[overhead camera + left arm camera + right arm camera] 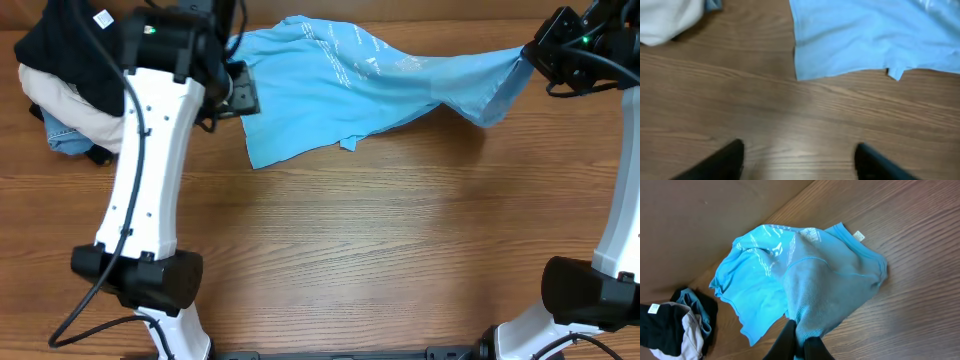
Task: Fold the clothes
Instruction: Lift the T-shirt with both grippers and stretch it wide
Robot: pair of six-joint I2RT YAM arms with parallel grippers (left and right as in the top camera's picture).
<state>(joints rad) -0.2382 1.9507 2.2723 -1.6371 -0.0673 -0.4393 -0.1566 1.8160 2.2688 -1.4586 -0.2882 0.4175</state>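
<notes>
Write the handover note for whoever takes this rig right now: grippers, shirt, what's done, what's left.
Left gripper: open and empty, over bare table just short of the shirt's left hem.
Right gripper: shut on the shirt's right end, which looks raised off the wood.
Shirt: stretched across the far side of the table, wrinkled, with no fold made.
Pile of other garments: far left corner, apart from the shirt.
Done: one end gripped.
Left: lay the shirt flat, then fold it.
</notes>
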